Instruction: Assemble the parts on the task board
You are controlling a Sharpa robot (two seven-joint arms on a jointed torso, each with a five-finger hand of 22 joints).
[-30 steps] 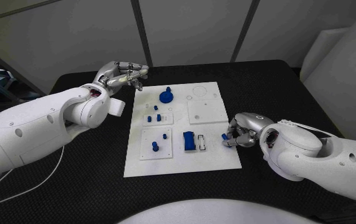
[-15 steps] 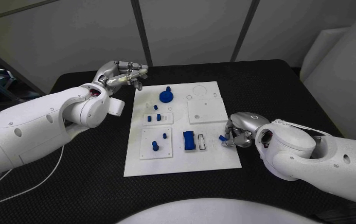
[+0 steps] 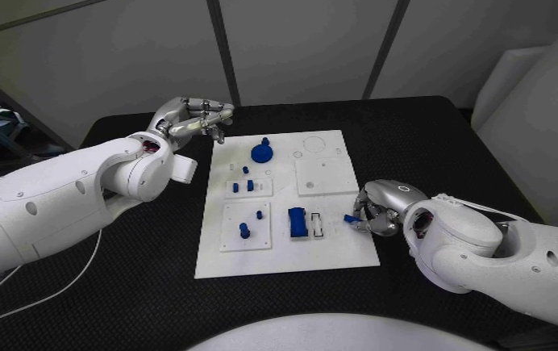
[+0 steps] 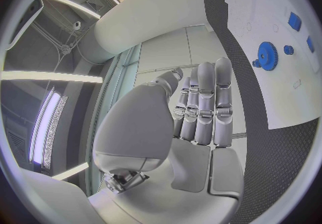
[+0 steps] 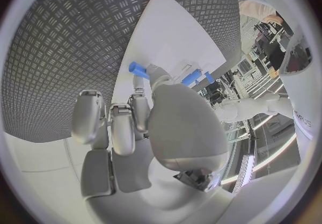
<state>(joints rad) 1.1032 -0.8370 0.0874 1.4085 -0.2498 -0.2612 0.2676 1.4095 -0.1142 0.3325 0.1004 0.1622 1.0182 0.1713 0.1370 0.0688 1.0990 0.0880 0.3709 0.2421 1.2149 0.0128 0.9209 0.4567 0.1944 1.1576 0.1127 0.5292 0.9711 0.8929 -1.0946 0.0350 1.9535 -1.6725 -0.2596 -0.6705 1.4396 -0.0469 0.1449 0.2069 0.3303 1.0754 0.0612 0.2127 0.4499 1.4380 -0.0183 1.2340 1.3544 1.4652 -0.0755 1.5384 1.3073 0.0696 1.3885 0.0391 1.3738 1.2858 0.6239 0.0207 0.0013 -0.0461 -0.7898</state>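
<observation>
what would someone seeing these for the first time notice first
Probably the white task board in the middle of the black table, dotted with small blue parts, the blue gear near its far end standing out. Next, the right hand at the board's right edge, pinching a small blue part, while the left hand hangs raised beyond the board's far left corner.

My right hand: my silver many-fingered right hand (image 3: pixel 378 212) has stayed at the white task board's (image 3: pixel 285 261) right edge.
Small blue part: the pinched small blue plastic peg (image 3: pixel 350 219) stayed with it.
</observation>
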